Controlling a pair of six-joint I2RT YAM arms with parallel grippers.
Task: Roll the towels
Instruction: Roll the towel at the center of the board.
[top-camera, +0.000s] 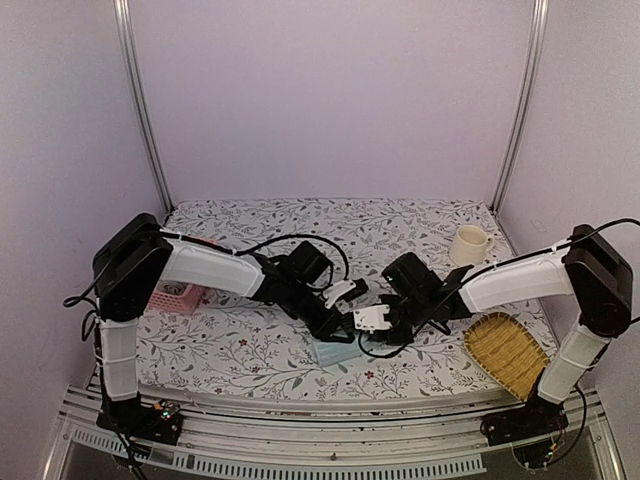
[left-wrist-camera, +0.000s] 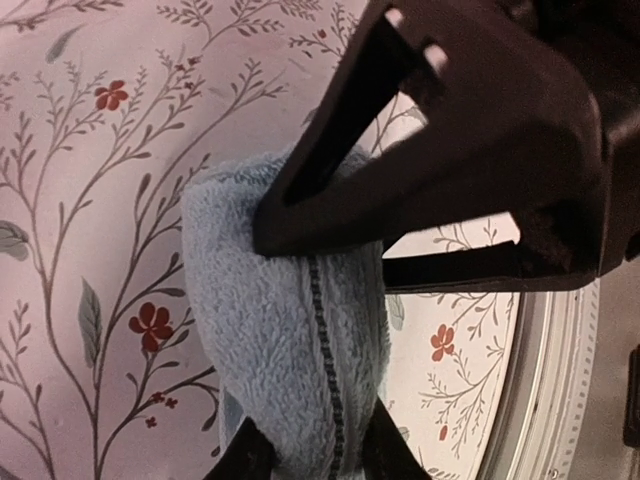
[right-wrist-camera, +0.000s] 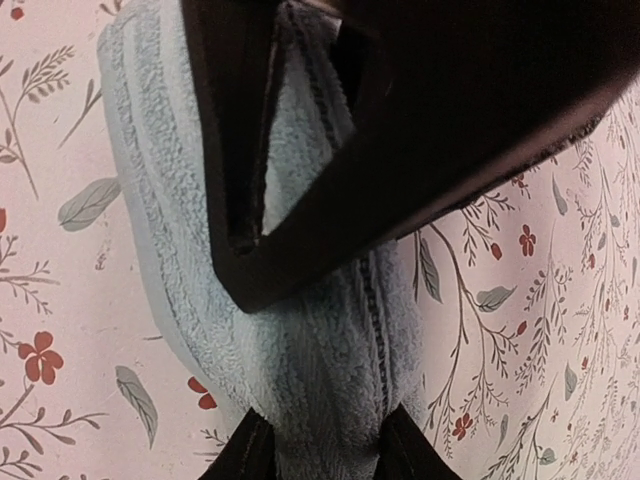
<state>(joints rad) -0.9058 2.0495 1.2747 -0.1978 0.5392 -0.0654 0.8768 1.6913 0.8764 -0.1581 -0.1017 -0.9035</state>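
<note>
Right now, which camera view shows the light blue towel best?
The right wrist view: the light blue towel takes up much of it, pile and stitched stripe clear. The left wrist view shows one rounded end; the top external view shows only a small patch.

Pale lilac walls (top-camera: 330, 90), metal corner posts (top-camera: 141, 110), floral-print table cover (top-camera: 250, 352), slotted aluminium rail (top-camera: 330, 428) along near edge

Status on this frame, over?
Both open around the blue towel: left pincer, right pincer. Towel bundled thick between them. Standing clear: mug, basket, tray.
</note>
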